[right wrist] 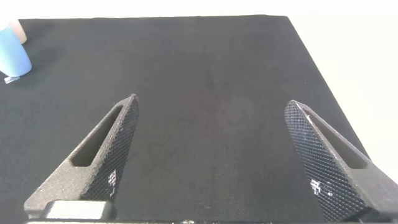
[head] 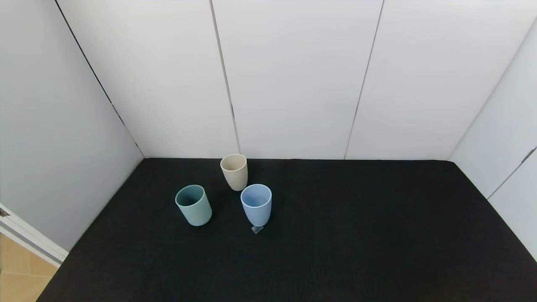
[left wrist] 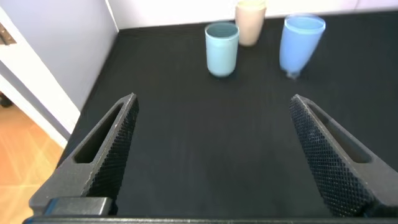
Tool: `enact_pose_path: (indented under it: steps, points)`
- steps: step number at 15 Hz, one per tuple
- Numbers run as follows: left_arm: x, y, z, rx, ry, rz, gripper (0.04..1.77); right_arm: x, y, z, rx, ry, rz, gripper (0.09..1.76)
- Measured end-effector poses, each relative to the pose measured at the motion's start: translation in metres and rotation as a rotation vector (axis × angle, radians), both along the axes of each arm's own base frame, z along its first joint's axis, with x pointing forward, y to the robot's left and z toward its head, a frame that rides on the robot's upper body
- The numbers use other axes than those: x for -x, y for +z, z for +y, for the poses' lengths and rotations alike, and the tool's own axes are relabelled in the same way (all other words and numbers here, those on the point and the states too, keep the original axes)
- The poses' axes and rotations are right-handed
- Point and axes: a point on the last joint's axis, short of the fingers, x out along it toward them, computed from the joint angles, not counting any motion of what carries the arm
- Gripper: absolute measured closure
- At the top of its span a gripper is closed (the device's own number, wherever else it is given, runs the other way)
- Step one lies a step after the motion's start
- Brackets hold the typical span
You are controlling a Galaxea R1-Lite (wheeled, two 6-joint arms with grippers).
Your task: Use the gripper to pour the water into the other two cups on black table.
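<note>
Three tumblers stand upright on the black table point(head: 335, 235), left of its middle. The teal-green cup point(head: 193, 205) is the leftmost, the light blue cup point(head: 256, 204) is to its right, and the cream-beige cup point(head: 234, 171) stands behind them near the back wall. The left wrist view shows the teal-green cup point(left wrist: 222, 49), the beige cup point(left wrist: 250, 22) and the blue cup point(left wrist: 300, 42) far ahead of my left gripper point(left wrist: 211, 112), which is open and empty. My right gripper point(right wrist: 211, 112) is open and empty over bare cloth, with the blue cup point(right wrist: 12, 55) far off. Neither gripper shows in the head view.
White wall panels point(head: 293, 75) close the table at the back and both sides. A small clear scrap point(head: 256, 229) lies at the blue cup's foot. The table's left edge meets a wooden floor point(head: 16, 272). Black cloth stretches right of the cups.
</note>
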Motion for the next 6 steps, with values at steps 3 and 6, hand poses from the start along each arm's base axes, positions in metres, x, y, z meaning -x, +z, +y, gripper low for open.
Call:
enact_pose_path:
  steps: [3, 6]
  points:
    - [-0.0001, 0.0000, 0.0003, 0.050, 0.012, -0.002, 0.09, 0.0000, 0.0000, 0.0000, 0.000, -0.001, 0.000, 0.14]
    - [-0.0001, 0.0002, 0.0004, 0.062, 0.016, -0.004, 0.09, 0.0000, 0.0000, 0.0000, 0.000, 0.000, 0.000, 0.14]
